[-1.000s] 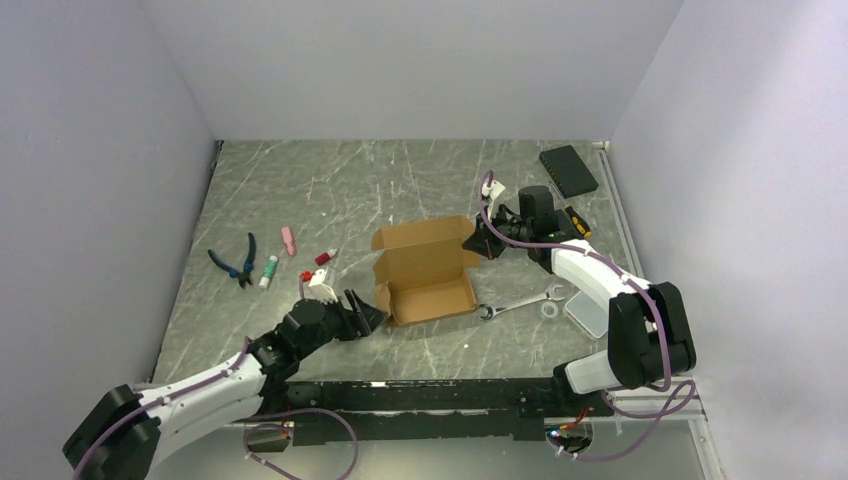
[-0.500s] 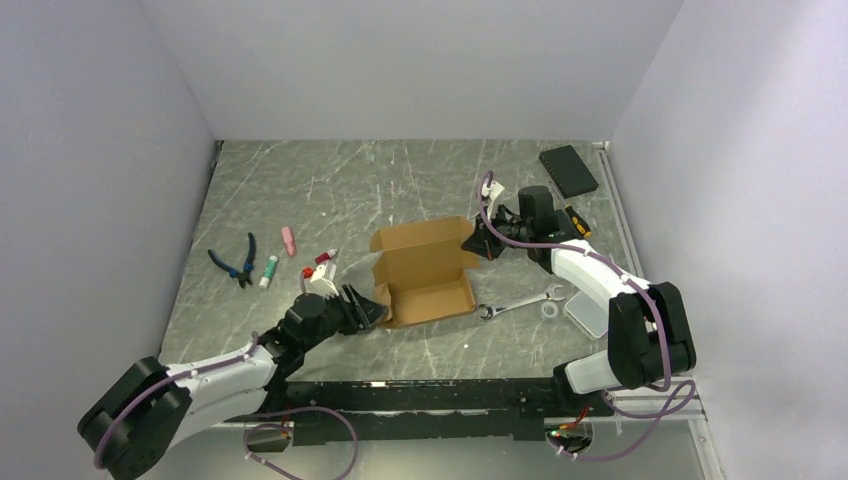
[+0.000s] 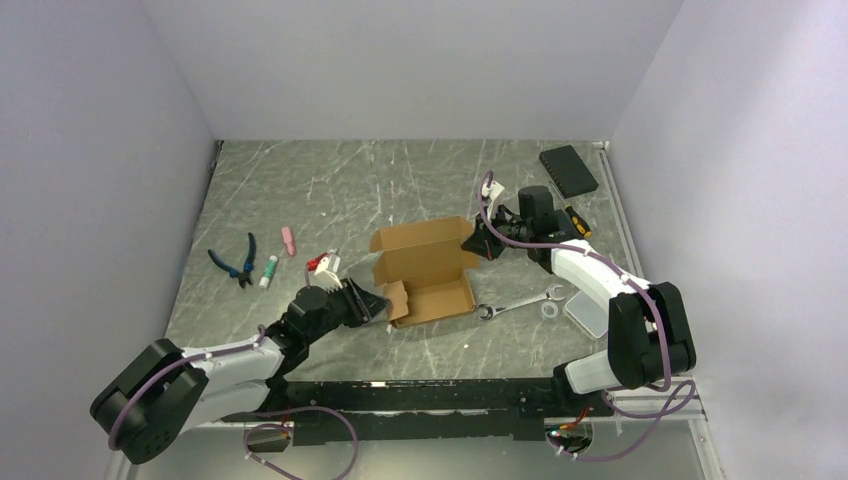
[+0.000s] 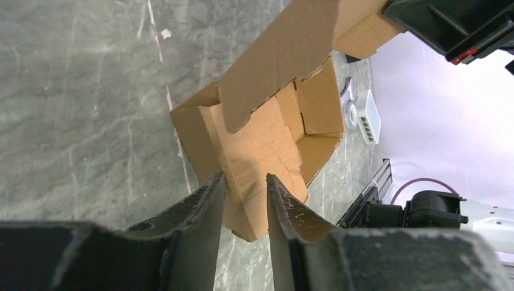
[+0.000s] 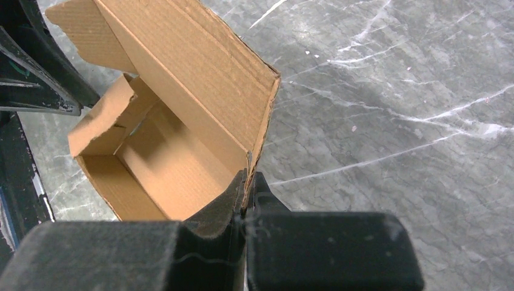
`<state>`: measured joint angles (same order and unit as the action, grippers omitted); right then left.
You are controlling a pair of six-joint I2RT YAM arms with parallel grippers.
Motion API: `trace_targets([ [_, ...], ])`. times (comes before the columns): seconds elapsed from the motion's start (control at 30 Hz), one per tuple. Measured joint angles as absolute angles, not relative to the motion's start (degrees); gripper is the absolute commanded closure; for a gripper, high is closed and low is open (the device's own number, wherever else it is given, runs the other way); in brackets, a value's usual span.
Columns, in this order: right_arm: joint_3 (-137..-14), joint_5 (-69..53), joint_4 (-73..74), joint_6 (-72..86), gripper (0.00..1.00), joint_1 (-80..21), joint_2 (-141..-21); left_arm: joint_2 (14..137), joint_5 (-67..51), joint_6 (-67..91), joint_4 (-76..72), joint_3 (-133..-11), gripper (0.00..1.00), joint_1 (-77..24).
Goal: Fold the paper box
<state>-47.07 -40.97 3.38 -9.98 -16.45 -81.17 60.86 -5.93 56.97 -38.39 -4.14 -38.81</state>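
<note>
The box (image 3: pixel 425 262) sits open near the middle of the surface (image 3: pixel 300 190). In the top view its long axis runs roughly 9 to 3 o'clock, and the lid is raised along the 12 o'clock side. The right gripper (image 5: pixel 245 189) is clamped tight on the lid's 3 o'clock edge, with the cardboard pinched between its jaws, propping the lid up. The left gripper (image 4: pixel 245 185) is at the box's 9 o'clock end, and the tray lies toward 2 o'clock from it. Its fingers (image 4: pixel 206 197) stand a narrow gap apart, both just outside the loose end flap. Whether they touch the cardboard I cannot tell. The left arm is nearer that flap, so the coming move looks like its job: nip the flap and turn it inward toward 3 o'clock, along the long axis, while the right steadies the lid.
</note>
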Motion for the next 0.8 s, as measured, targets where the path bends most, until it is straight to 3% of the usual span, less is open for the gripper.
trace_targets([
  [0.63, -47.07, -40.97, 3.38, -10.0, 1.0, -16.49, -81.17, 63.05, -6.22, 59.09, -22.74, -14.81, 0.59, -38.76],
  [0.8, -47.07, -40.97, 3.38, -10.0, 1.0, -16.49, -81.17, 56.84, -6.17, 56.49, -17.41, -14.83, 0.44, -38.7],
])
